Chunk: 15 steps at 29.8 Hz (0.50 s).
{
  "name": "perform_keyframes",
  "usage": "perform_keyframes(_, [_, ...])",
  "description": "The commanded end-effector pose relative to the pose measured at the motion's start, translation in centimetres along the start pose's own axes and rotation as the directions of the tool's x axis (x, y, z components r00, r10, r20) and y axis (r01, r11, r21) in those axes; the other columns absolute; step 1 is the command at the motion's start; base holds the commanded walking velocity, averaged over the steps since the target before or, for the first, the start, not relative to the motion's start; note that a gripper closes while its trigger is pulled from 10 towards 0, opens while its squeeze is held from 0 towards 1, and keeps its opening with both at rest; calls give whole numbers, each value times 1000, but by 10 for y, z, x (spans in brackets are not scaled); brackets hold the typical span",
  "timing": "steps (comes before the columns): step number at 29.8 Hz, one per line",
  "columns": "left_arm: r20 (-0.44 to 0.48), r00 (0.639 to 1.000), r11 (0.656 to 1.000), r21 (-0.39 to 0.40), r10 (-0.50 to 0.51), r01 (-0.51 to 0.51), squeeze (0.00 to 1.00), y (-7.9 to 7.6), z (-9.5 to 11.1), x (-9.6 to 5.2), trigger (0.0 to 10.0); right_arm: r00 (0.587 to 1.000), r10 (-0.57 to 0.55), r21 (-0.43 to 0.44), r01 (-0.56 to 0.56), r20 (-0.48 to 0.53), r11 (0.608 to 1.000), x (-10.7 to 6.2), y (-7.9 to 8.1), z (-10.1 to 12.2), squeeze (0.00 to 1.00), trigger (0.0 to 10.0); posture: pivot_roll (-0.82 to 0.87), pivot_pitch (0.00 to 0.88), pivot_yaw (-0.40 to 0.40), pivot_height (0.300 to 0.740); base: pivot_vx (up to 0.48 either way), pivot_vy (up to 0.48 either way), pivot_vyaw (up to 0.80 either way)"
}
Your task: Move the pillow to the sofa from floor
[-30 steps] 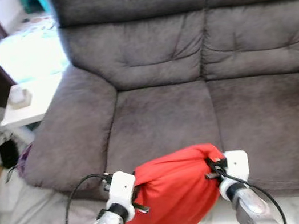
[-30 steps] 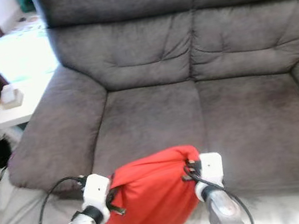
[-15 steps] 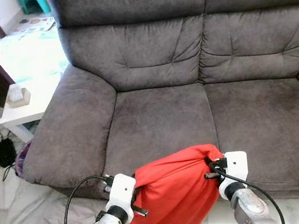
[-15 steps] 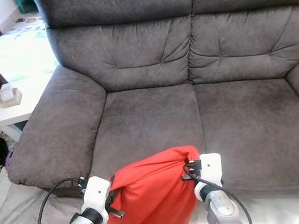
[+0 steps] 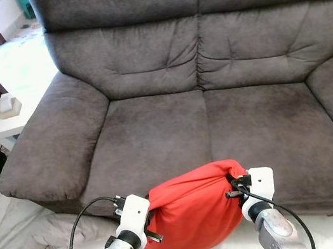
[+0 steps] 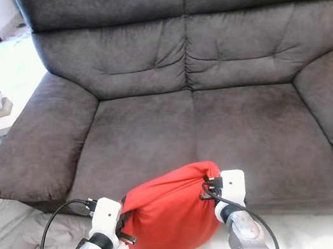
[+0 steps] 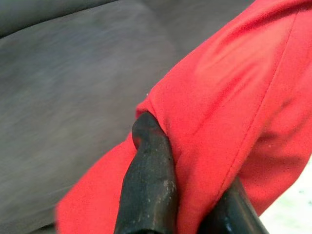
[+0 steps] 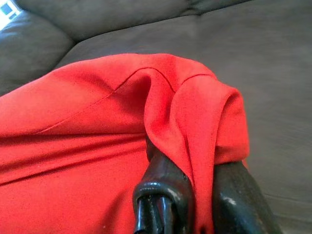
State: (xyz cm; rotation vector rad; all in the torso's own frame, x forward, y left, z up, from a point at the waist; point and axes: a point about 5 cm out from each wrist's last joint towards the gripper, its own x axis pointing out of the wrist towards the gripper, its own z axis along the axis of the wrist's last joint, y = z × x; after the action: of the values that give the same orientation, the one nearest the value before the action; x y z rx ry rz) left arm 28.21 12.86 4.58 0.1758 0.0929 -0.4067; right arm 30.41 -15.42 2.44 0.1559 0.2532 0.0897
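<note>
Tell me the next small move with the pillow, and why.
Probably carry it to the right along the sofa's front. Both grippers, left gripper and right gripper, pinch the red pillow by its ends, and it hangs in front of the sofa seat's front edge, not yet resting on the cushion.

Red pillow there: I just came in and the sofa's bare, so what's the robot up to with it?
The robot holds the red pillow between its two arms, in front of the grey sofa. The left claw pinches one corner of the fabric and the right claw pinches the bunched corner on the other side. The pillow hangs at the seat's front edge, not yet set on the cushions.
</note>
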Motion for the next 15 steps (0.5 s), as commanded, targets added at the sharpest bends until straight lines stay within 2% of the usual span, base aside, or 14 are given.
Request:
perform_keyframes(1, [45, 995, 996, -2, 91, -91, 0, 21, 5, -6, 10000, 985, -167, 40, 165, 49, 985, -6, -35, 9, 0, 10000, 103, 157, 58, 740, 0, -480, 0])
perform_keyframes(15, [50, 995, 996, 1, 89, -89, 0, 22, 7, -4, 10000, 984, -169, 45, 167, 55, 985, -5, -34, 10, 0, 10000, 100, 150, 62, 740, 0, -461, 0])
